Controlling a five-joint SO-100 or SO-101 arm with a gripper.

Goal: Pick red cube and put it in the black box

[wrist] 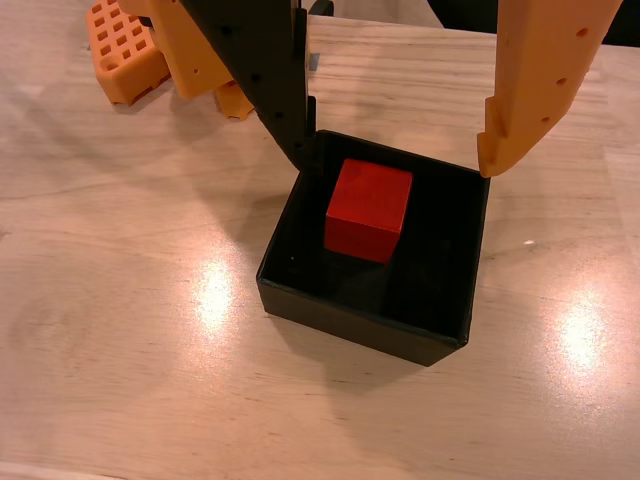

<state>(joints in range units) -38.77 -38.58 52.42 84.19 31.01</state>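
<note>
In the wrist view a red cube (368, 209) lies inside the black box (300, 305), resting on its floor toward the far side. My gripper (398, 160) hangs above the box's far rim, open. Its black finger (270, 80) ends at the box's far left corner, and its orange finger (535, 90) ends over the far right corner. The cube sits between and below the two tips, touching neither.
The box stands on a pale wooden table (120, 300) with lamp glare spots. An orange perforated part (125, 50) and the arm's orange base pieces stand at the far left. Bare tabletop surrounds the box to the left, right and front.
</note>
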